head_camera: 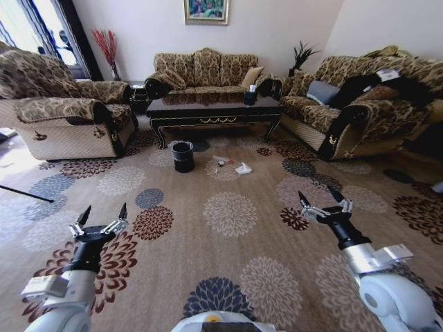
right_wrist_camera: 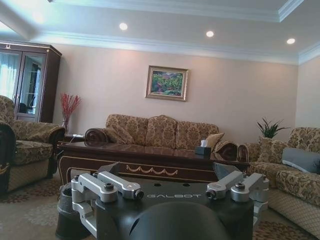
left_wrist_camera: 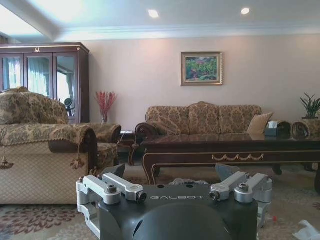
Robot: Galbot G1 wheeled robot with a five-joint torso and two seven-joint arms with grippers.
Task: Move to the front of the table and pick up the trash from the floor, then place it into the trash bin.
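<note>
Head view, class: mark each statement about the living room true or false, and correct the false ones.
1. The trash bin stands on the carpet in front of the coffee table. True.
2. The bottle lies inside the bin. False: it lies on the carpet beside it.
3. Both grippers, left and right, are open and empty. True.
4. The paper wad sits on the table. False: it is on the carpet.

Two robot arms reach forward from the near edge of the scene, low and level, one on each side. The left tool (head_camera: pixel 104 216) sits at the near left with its two dark pointed fingers spread wide apart. The right tool (head_camera: pixel 320 198) sits at the near right, slightly farther forward, its fingers likewise spread. Neither tool holds anything.
</note>
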